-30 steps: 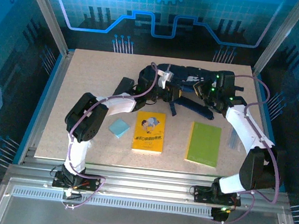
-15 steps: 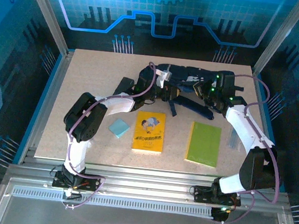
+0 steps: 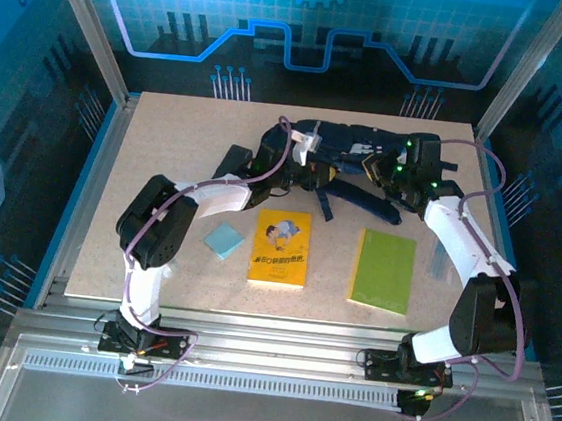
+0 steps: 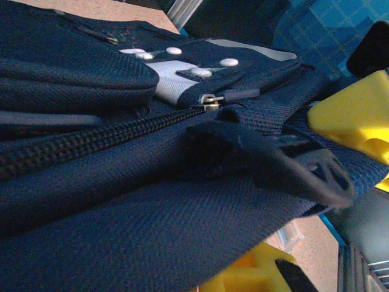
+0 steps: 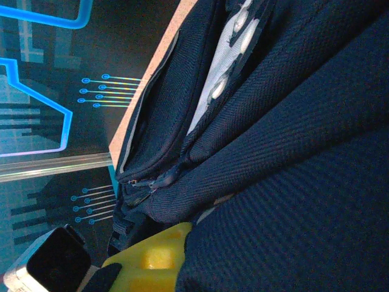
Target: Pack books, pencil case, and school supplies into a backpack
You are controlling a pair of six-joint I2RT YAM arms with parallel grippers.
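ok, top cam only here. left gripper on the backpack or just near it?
Observer: on it. The left gripper is open, a fold of backpack fabric between its yellow fingers.
Operator: zip open?
Observer: no. Left wrist view has the zip meshed up to its slider, by the grey patch.
Operator: right side?
Observer: right wrist view has fabric lying over one yellow finger, a zip end beside it.
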